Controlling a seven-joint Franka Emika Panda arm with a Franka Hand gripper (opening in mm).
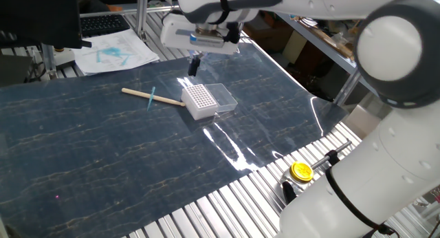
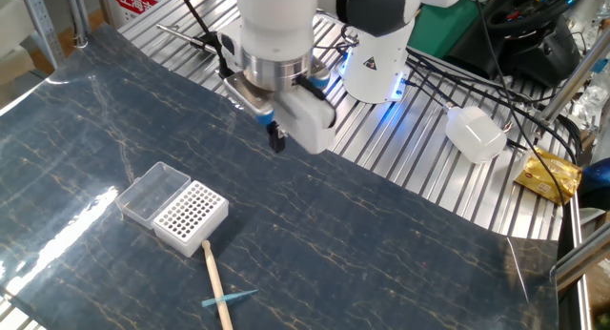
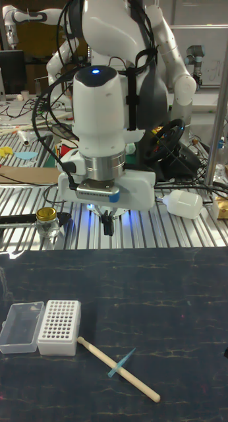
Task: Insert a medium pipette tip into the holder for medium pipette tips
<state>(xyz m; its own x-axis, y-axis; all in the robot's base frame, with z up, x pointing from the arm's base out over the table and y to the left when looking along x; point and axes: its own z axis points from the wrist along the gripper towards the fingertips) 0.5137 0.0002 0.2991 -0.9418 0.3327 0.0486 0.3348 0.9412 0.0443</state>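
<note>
Wooden stick (image 3: 118, 370): lay flat on the dark mat (image 3: 180, 316).
Yellow-lidded jar (image 3: 47, 222): sat on the metal slats.
White plastic bottle (image 2: 475, 134): tipped over, well apart.

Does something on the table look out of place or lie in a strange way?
Yes. The teal tip lies crosswise over the wooden stick instead of flat on the mat, beside the holder. The holder's clear lid is open to the side. Nothing looks spilled or broken.

- hand (image 3: 109, 226) fingers look pressed together, honestly can't tell for sure
- medium pipette tip (image 3: 121, 363) lies across the wooden stick (image 3: 118, 369), hiding part of it
</note>
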